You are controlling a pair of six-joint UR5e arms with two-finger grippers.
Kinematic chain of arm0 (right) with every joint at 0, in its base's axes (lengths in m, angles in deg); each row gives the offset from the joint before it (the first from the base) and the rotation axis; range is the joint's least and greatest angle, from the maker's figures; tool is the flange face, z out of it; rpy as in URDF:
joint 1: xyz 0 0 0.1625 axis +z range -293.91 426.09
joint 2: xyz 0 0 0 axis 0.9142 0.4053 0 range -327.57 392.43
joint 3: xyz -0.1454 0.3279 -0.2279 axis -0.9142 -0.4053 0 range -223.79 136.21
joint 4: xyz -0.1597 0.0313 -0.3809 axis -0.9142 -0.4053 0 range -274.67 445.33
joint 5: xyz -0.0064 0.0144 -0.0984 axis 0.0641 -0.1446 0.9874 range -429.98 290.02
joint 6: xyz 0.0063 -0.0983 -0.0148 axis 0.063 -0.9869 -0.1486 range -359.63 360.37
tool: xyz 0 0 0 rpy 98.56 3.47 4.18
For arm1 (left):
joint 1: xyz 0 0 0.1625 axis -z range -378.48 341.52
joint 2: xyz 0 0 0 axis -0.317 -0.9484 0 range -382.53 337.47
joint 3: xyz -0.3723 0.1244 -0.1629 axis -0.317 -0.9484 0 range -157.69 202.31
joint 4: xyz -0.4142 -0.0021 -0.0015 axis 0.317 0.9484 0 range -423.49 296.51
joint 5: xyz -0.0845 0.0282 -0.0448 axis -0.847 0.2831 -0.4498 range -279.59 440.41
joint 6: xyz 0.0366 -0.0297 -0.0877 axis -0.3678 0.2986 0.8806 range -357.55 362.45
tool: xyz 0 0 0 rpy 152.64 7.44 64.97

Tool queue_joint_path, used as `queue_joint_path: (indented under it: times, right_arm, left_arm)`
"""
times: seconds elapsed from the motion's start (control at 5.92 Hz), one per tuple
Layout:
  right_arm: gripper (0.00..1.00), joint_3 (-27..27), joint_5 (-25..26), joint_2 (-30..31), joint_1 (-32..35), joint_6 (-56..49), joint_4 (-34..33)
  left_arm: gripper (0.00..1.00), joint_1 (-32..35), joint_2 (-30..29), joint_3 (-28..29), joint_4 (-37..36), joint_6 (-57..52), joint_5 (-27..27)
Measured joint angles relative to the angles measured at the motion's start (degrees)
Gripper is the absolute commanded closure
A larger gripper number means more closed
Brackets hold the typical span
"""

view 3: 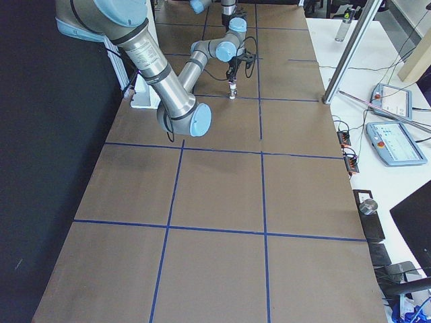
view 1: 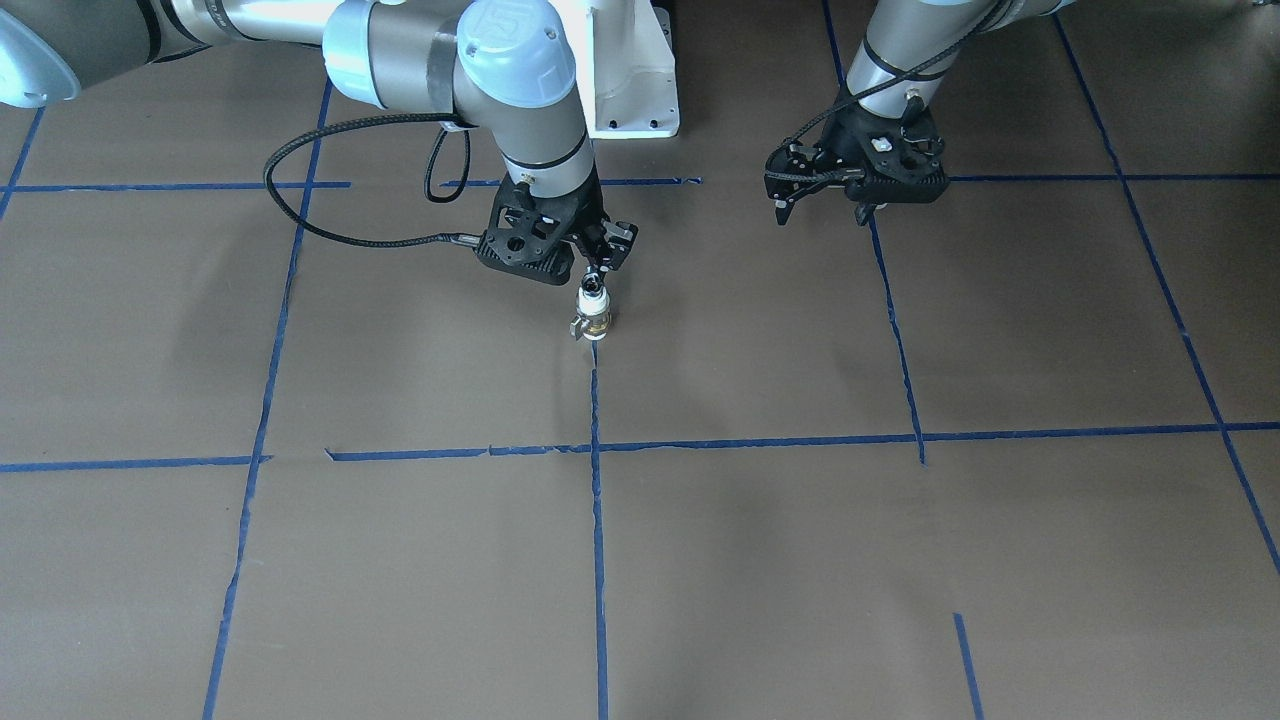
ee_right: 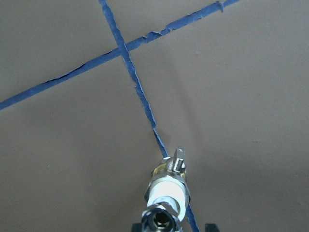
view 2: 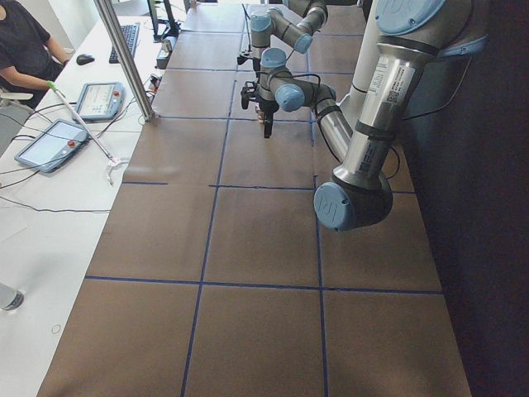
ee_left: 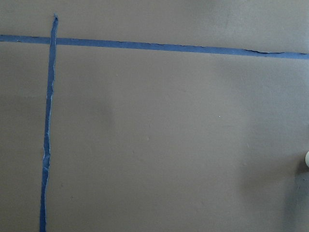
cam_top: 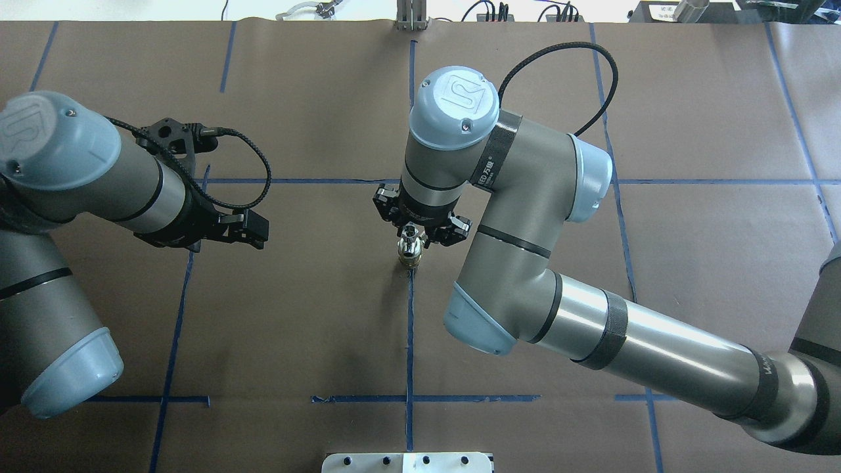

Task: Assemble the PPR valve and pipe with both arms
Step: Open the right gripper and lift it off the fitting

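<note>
The PPR valve (view 1: 597, 320) stands upright on the brown table at a blue tape line, with its white end, brass middle and side lever (ee_right: 177, 160) showing. The silver pipe (ee_right: 161, 218) sits in its top end. My right gripper (view 1: 596, 272) comes straight down from above, opening around that top end; it also shows over the valve (cam_top: 410, 257) in the overhead view. My left gripper (view 1: 822, 212) hangs open and empty well off to the side, above the table. The left wrist view shows only bare table and tape.
The robot's white pedestal (view 1: 630, 70) stands behind the valve. Blue tape lines (view 1: 597, 520) grid the brown table. Beyond the table's far edge are a metal post (view 2: 124, 58), teach pendants (view 2: 45, 142) and a seated person (view 2: 25, 41).
</note>
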Motion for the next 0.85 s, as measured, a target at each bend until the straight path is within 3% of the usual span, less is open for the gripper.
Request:
queue_joint_path:
  times: [0.17, 0.51, 0.85]
  right_arm:
    - [0.01, -0.13, -0.02, -0.03, 0.02, -0.04, 0.04]
    - [0.0, 1.37, -0.54, 0.43, 1.17, -0.09, -0.16]
    - [0.0, 11.21, -3.46, 8.94, 5.56, -2.57, -1.16]
  left_arm:
    - [0.0, 0.0, 0.0, -0.21, 0.0, 0.04, -0.02]
    - [0.0, 0.01, 0.03, -0.53, 0.0, 0.03, -0.06]
    - [0.0, 0.24, 1.45, -0.81, 0.02, -1.25, -0.07]
